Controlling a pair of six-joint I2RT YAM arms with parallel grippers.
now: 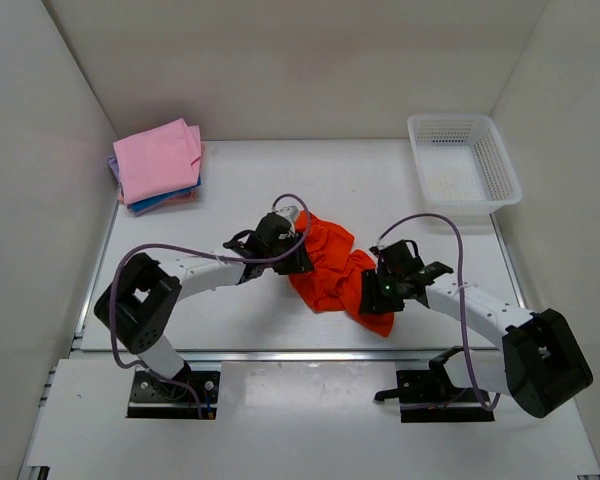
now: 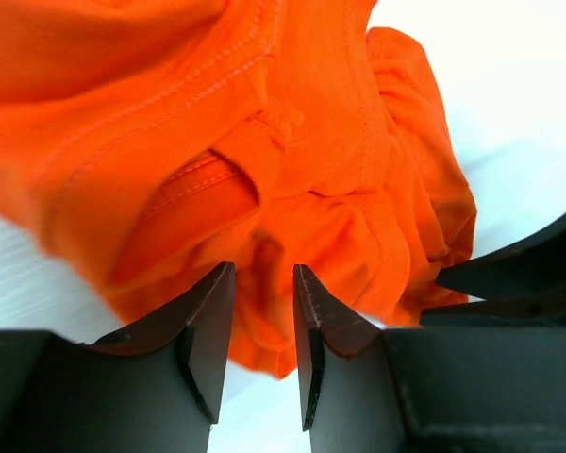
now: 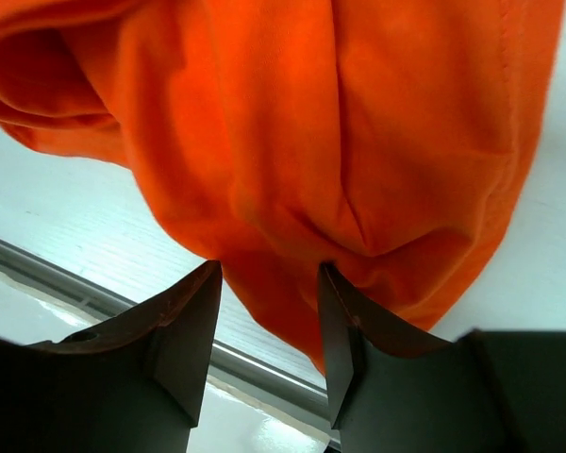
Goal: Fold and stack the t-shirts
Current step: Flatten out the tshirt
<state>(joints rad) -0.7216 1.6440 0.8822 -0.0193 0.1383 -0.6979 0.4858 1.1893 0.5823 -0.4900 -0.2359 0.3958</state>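
- The right end effector [image 3: 270, 269] is nearest, its jaws part open at a bunched end of the orange t-shirt [image 1: 330, 265], over the near edge of the counter [image 1: 240, 185].
- Slightly farther and to the left, the left end effector [image 2: 264, 274] is part open over the shirt's other end, with a stitched hem just past its fingers.
- The shirt lies crumpled between them at mid-counter.
- In the far left corner sits a folded stack, with a pink t-shirt [image 1: 158, 160] on top and a blue t-shirt [image 1: 152, 205] showing beneath.
- A white mesh basket [image 1: 505, 170] stands at far right.
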